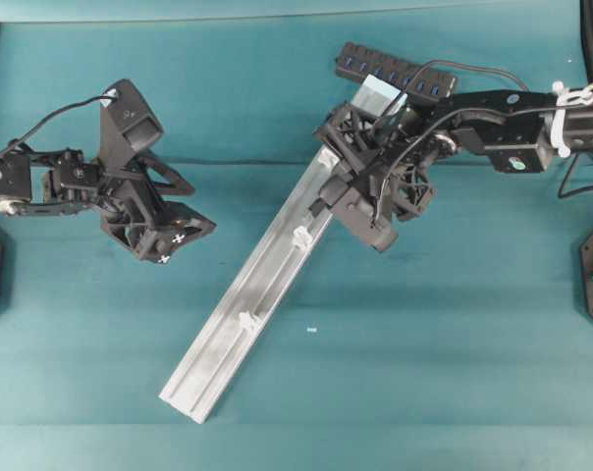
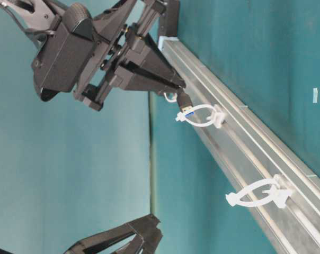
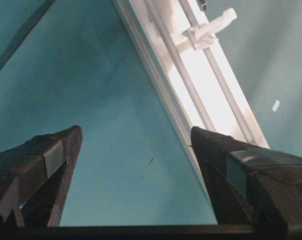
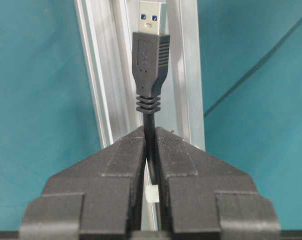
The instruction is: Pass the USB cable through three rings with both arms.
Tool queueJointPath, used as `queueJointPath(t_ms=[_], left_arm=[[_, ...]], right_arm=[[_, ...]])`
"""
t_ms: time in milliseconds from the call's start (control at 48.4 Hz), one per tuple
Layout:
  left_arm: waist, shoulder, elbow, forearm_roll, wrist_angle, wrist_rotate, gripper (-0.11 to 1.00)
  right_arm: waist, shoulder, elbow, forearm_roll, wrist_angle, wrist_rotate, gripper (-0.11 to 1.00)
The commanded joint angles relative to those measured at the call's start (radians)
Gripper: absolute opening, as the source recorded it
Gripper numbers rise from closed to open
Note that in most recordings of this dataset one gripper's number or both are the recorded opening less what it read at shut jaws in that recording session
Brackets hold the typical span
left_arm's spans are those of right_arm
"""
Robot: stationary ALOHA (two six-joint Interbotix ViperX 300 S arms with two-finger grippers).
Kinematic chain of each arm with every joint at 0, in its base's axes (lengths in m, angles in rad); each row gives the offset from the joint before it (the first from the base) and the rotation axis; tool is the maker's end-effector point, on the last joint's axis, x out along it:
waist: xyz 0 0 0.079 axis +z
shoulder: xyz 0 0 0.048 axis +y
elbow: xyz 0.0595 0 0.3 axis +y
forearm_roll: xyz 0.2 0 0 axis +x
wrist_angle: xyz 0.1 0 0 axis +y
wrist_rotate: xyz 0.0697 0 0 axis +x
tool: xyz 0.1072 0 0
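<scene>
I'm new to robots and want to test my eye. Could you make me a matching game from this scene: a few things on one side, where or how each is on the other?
Things:
1. USB cable
2. left gripper
3. black hub
4. middle ring

States:
A. open, holding nothing
B. lying at the rail's far end
C. pinched in the right gripper's fingers
D. plug tip just reaching it

Pairs: 1-C, 2-A, 3-B, 4-D

rings (image 1: 300, 236) along rail (image 1: 228, 339) — hub (image 1: 395, 72) beyond its end
</scene>
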Motion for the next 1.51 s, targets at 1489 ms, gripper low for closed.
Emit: queueJointPath(t_ms=[1489], left_arm=[[-0.103, 0.012, -0.031, 0.003, -0.041, -0.084, 0.94]], right_arm=[[0.095, 0.032, -0.037, 0.032, 0.005, 0.014, 0.07]])
